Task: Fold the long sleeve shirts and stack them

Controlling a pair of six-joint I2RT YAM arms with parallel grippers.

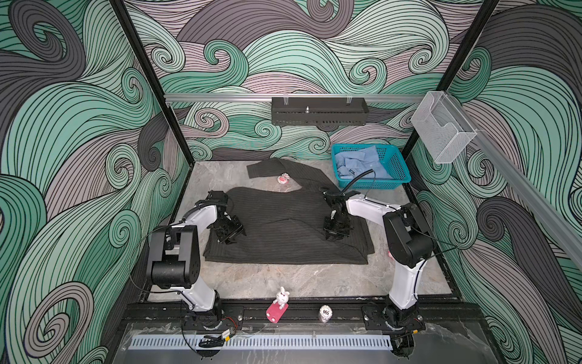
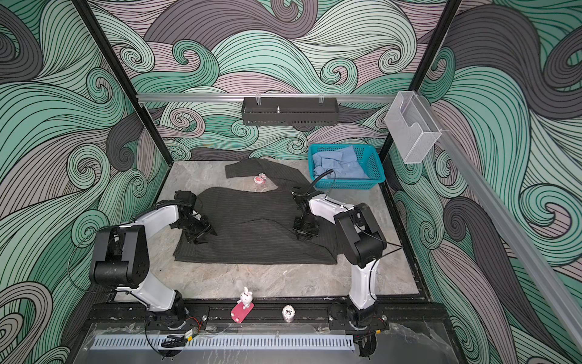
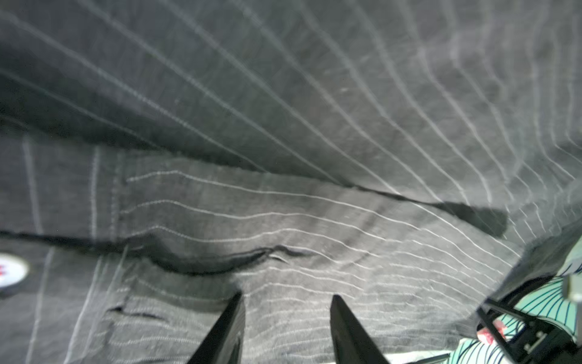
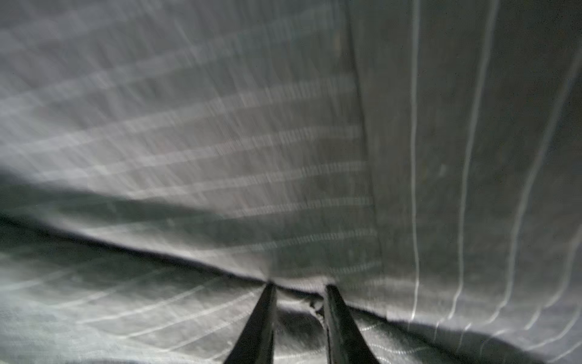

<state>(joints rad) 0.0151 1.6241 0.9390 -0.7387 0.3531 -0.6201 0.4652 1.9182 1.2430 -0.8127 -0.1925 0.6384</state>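
While spread at frame centre, charcoal shirt (image 1: 283,233) overhung by left gripper (image 1: 235,238), jaws parted, nothing held; right gripper (image 1: 336,236) at fold, hold undeterminable through blur. Light blue shirt (image 1: 359,164) kept in basket (image 1: 400,171), upper right.

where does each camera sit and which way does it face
Top views: high over the near edge of the table, looking down and away; both arms show whole, left tool and right tool over the dark pinstriped shirt.
Left wrist: on the left arm, looking along its tool at pinstriped cloth; only two fingertips show.
Right wrist: on the right arm, looking at a fold of that shirt; only its fingertips show.
Shared: both top views show the blue shirt in the teal basket; both wrist views, the dark shirt.
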